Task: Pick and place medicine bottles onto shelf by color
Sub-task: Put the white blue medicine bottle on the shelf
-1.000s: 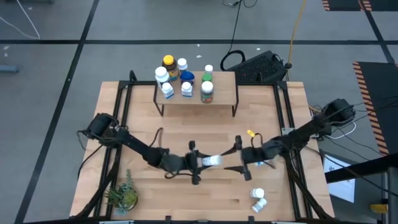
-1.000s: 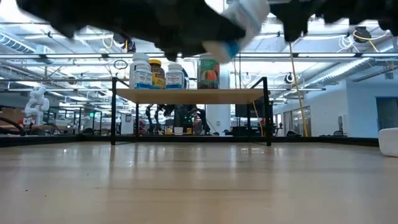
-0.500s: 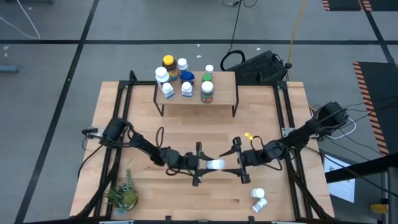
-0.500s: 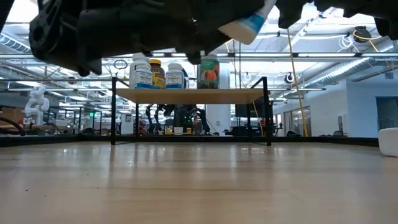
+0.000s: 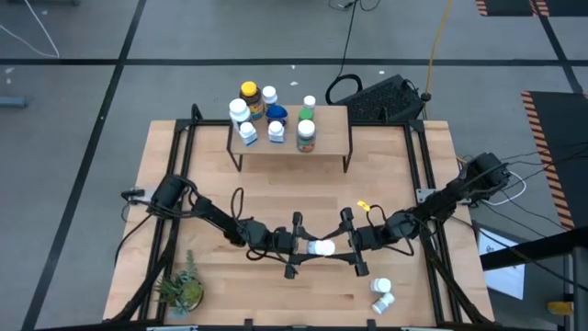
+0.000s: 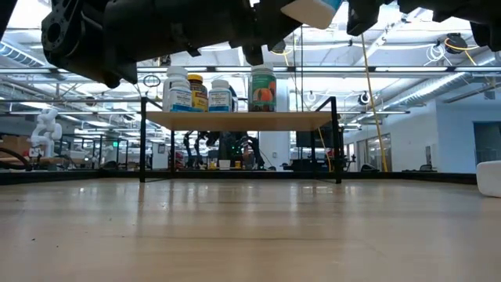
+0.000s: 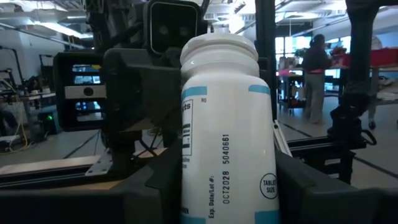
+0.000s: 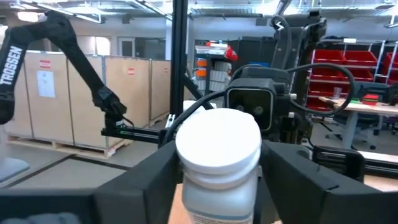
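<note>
Both arms meet over the middle of the table's near half. The left gripper and the right gripper face each other, with one white bottle between them, lifted clear of the table.

Left wrist view: the white bottle fills the frame, cap at the top, blue-banded label with printed lot text readable. The left gripper's dark fingers press against both sides of the bottle; it is clamped on it.

Right wrist view: the same bottle shows cap-first, sitting between the right gripper's fingers. The fingers flank it closely, but whether they actually touch it I cannot tell.

Low view: the bottle hangs at the top edge, dark arm bodies on either side of it.

The shelf stands at the far edge of the table. Its left part carries a cluster of bottles: an amber one with a yellow cap, several white ones, a blue one, and a green-capped one. The shelf's right part is bare.

Two more white bottles lie on the table near its front right corner. A small potted plant sits at the front left corner.
</note>
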Available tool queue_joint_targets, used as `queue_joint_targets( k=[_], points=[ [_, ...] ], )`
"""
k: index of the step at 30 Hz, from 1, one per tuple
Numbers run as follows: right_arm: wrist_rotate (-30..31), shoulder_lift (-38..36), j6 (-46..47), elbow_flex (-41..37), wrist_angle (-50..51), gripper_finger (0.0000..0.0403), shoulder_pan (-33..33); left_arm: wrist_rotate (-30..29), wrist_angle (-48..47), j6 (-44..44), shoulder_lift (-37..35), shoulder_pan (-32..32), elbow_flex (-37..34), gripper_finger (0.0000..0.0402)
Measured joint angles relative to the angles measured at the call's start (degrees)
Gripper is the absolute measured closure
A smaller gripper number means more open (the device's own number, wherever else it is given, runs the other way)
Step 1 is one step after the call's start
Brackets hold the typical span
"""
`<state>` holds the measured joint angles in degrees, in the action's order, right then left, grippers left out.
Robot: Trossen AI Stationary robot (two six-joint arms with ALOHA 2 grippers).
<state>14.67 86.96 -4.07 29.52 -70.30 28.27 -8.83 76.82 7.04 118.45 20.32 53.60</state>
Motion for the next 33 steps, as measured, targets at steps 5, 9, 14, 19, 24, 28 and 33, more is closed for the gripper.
queue_joint_targets(
  k=[5, 9, 14, 19, 24, 28, 33],
  points=[
    [-2.27, -0.02, -0.72, -0.06, 0.03, 0.0239, -0.06, -0.32, -0.83, -0.96, -0.07, -0.16, -0.02, 0.0233],
    [-2.79, 0.0, -0.74, -0.15, 0.25, 0.0229, -0.13, -0.73, -1.71, -2.52, -0.11, -0.33, 0.0, 0.0232],
    [-1.24, -0.03, 0.07, 0.0, -0.01, 0.0184, -0.23, -1.82, -2.96, -2.62, -0.03, -0.56, 0.0, 0.0232],
    [0.34, -0.09, -0.07, 0.04, -0.22, 0.0179, -0.57, -4.73, -3.4, -2.65, 0.09, -0.66, 0.0, 0.0232],
    [0.6, -0.09, -0.1, 0.04, 0.81, 0.021, -0.61, -4.66, -3.3, -2.64, 0.09, -0.79, 0.02, 0.0232],
    [0.58, -0.11, -0.11, 0.04, 0.84, 0.022, -0.85, -4.69, -2.75, -2.72, 0.09, -0.79, 0.02, 0.0231],
    [0.42, -0.24, 0.23, 0.1, 0.22, 0.0218, -1.91, -4.61, -0.08, -2.67, 0.09, -1.4, -0.02, 0.0231]
  ],
)
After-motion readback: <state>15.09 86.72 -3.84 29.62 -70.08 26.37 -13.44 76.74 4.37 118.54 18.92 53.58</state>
